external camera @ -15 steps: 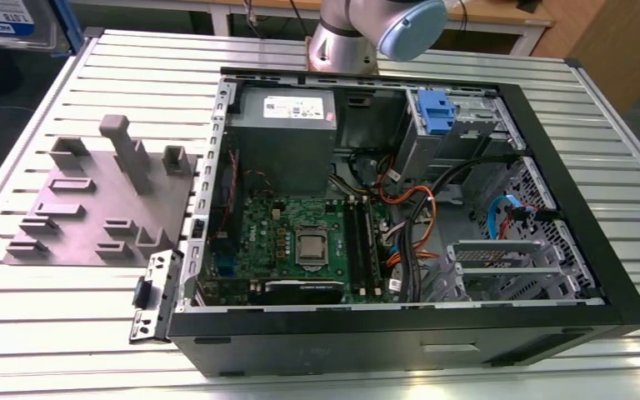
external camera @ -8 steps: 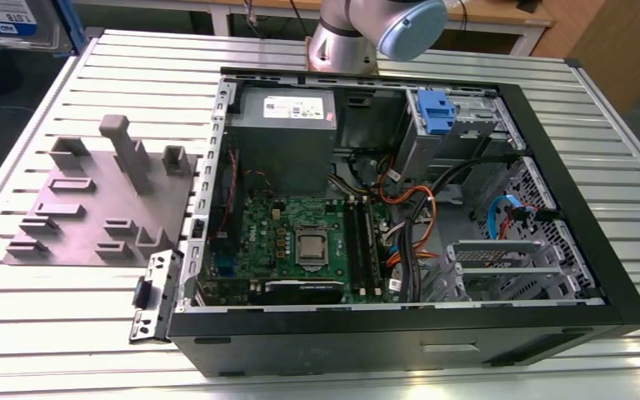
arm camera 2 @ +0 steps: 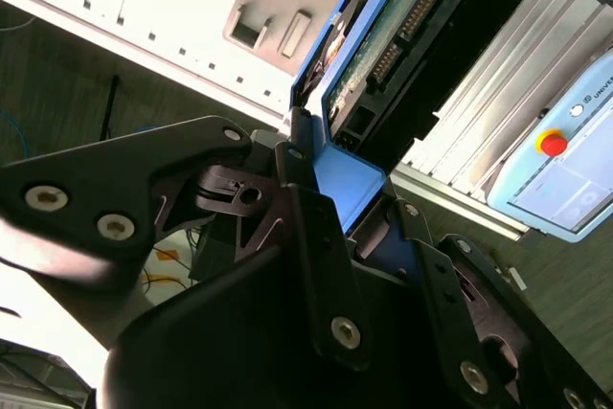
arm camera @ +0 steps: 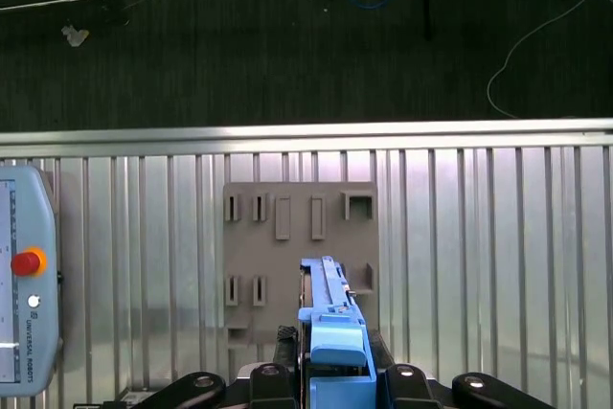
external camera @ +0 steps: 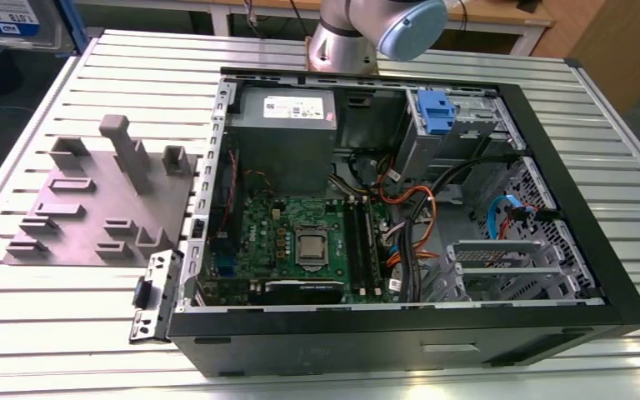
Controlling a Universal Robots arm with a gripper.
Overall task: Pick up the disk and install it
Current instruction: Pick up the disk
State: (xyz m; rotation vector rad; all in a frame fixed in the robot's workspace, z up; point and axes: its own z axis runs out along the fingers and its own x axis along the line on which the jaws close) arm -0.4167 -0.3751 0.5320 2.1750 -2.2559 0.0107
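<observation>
Holding the disk (arm camera: 332,318) by its blue frame, the gripper (arm camera: 335,378) is closed narrow on it, with a black finger on each side. In the first wrist view the disk stands on its thin edge, so its label is hidden, and the end in the gripper is cut off by the picture's edge. It sits over one end of the grey tray (arm camera: 287,227), but it does not touch the tray: it hangs well above it. The tray lies on the ribbed metal table (arm camera: 479,237). A pale control pad (arm camera: 24,284) with a red button (arm camera: 27,261) lies on the table too, apart from the tray and half cut off. Past the table's edge is a dark floor (arm camera: 239,55) with thin cables on it. The second wrist view is very close up, and the big black fingers (arm camera 2: 306,217) hide much of the disk there, yet it shows the green board on the disk's flat side, which the first wrist view does not. The exterior view shows the open computer box (external camera: 409,333) on the table, with the tray at the exterior view's left of it. The arm (external camera: 353,37) rises at the far side, cut off. The disk's silver face and label show in that view's far left corner, mostly cut off.
</observation>
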